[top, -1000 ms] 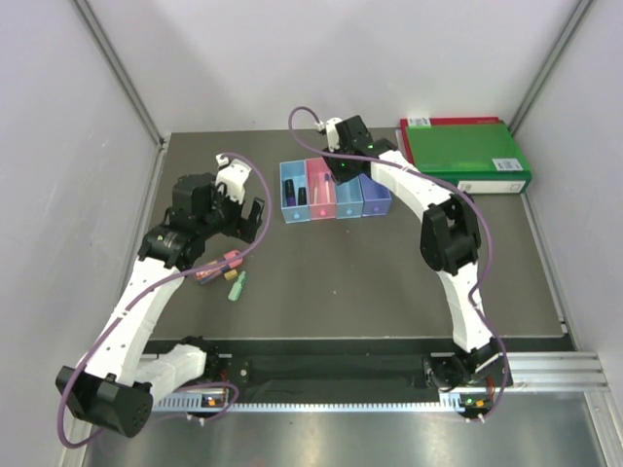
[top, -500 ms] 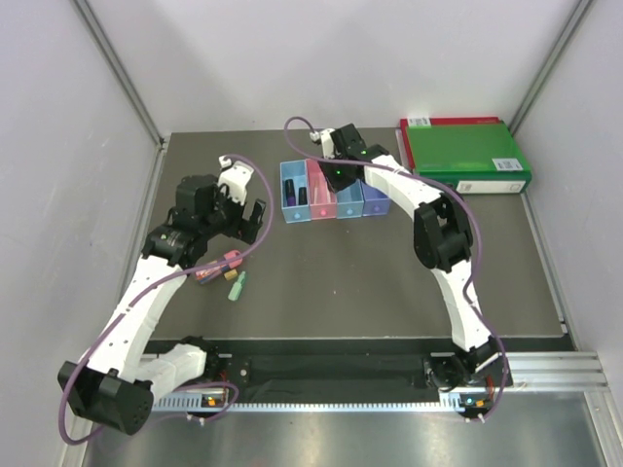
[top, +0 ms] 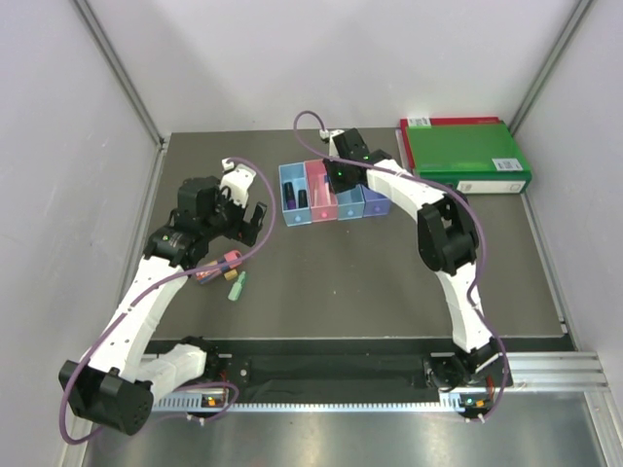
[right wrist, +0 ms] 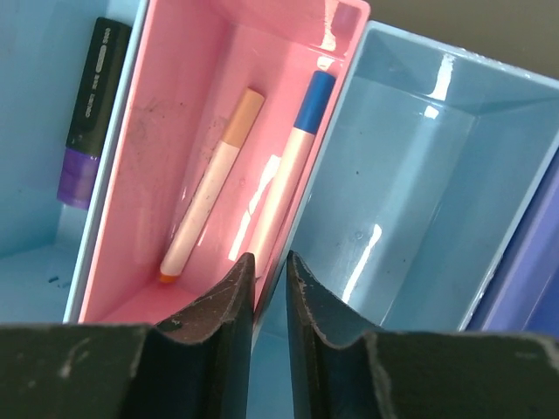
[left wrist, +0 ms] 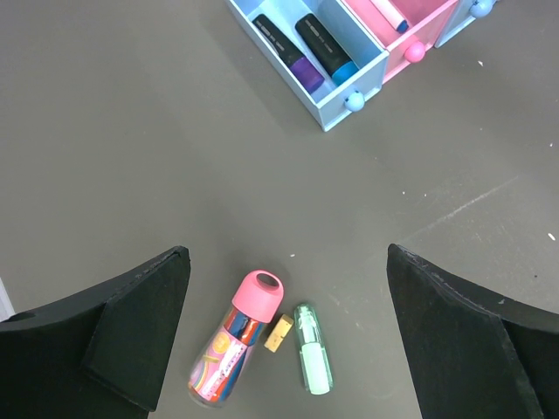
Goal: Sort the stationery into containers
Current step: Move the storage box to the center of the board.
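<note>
The containers (top: 348,204) are a joined row of light blue, pink, light blue and purple-blue boxes at the table's back middle. My right gripper (top: 337,183) (right wrist: 271,262) is shut on the wall between the pink box (right wrist: 175,113) and the empty light blue box (right wrist: 410,201). The pink box holds two thin white pens (right wrist: 214,196), one with a blue end (right wrist: 297,157). The left blue box (left wrist: 349,74) holds a purple-black marker (left wrist: 286,51) and a dark blue one (left wrist: 323,45). My left gripper (top: 255,222) (left wrist: 285,253) is open above a pink-capped tube (left wrist: 234,340) and a green highlighter (left wrist: 313,360).
A small tan piece (left wrist: 278,333) lies between the tube and the green highlighter. A large green binder (top: 465,156) lies at the back right corner. Grey walls close in the table on the left, back and right.
My right gripper has come down onto the row of boxes and shifted slightly along it. My left arm has barely moved.
</note>
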### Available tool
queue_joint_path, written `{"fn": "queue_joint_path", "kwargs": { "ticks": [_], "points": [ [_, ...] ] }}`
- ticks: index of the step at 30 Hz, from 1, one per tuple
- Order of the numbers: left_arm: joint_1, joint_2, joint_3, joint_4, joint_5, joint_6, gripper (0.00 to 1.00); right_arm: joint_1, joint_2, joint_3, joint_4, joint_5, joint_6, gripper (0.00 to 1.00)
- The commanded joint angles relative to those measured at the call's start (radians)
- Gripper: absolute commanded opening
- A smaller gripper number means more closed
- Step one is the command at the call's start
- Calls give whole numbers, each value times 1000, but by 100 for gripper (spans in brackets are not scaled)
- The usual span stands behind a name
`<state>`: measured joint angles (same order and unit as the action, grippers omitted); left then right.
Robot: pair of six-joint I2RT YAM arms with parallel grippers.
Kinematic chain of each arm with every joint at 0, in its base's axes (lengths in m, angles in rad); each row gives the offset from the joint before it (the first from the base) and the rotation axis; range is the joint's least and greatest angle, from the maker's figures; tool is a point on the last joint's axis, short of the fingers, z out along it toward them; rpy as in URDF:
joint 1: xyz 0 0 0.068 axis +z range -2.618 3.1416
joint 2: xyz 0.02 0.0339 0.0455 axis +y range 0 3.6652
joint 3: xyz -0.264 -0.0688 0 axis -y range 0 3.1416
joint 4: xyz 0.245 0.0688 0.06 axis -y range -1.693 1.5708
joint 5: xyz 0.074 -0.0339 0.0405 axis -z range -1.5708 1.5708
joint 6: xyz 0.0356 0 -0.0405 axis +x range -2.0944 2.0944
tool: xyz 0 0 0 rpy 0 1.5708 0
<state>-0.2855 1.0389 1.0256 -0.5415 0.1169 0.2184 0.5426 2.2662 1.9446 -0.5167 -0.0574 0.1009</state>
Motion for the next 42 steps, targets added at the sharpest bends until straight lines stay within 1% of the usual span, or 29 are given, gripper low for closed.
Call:
{"fn": "queue_joint_path", "kwargs": {
  "ticks": [1,9,12,13,18,22,25,31,36,42],
  "points": [
    [3,-8,2,52,24,33,99,42,-5,-33,-94,4,82,16],
    [3,-7,-1,66,29,36,99,82,4,-27,-120,-4,158,15],
    [3,-11,-2,68,33,32,99,88,21,-19,-123,-2,194,11],
    [3,-14,-2,66,35,30,99,89,30,-16,-123,2,222,8],
    [3,-19,-5,58,40,36,99,92,52,10,-131,17,308,7],
    [3,-11,-1,64,41,39,99,92,73,22,-147,54,391,2],
    [3,-5,1,69,41,39,99,91,82,20,-164,99,445,0],
    [5,-2,-7,74,46,42,99,94,76,-2,-177,97,534,0],
    [3,10,-4,89,46,50,99,95,65,-35,-155,62,638,0],
    [5,26,5,103,50,52,99,103,96,10,-154,27,661,0]
  ]
}}
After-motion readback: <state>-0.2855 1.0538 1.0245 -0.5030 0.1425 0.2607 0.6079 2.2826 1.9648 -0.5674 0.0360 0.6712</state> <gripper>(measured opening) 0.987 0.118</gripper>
